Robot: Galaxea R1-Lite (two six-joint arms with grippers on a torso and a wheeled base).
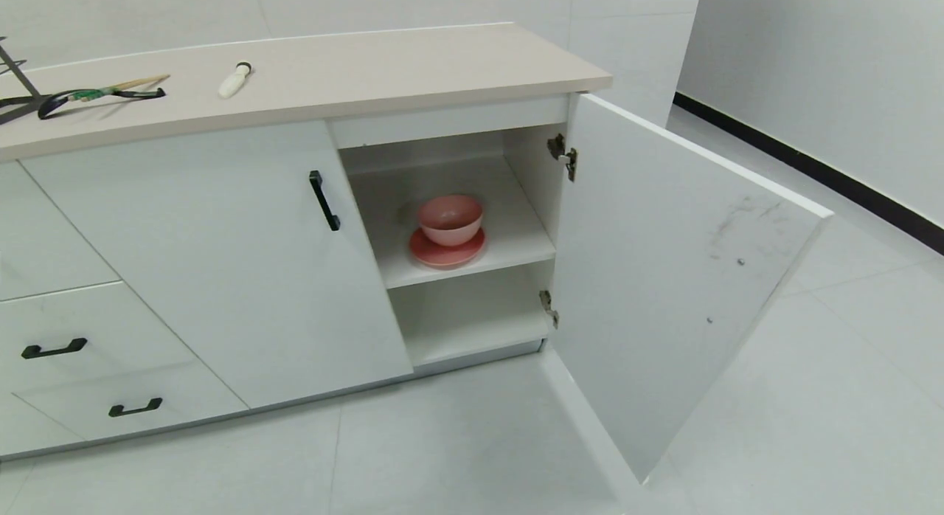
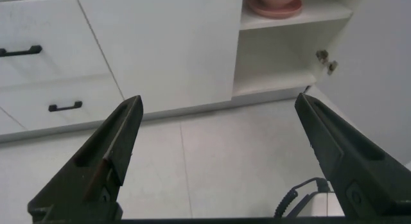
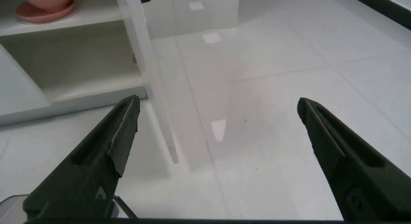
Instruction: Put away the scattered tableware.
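Beyond left hand (image 2: 218, 99) and right hand (image 3: 217, 101), bowl (image 1: 450, 218) on plate (image 1: 442, 256) on shelf (image 1: 520, 231)

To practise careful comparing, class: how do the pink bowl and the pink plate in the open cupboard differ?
The bowl is deep with raised sides; the plate is flat and shallow. The bowl stands on the plate, while the plate rests on the upper shelf. The plate is a darker pink than the bowl. Both are round and pink.
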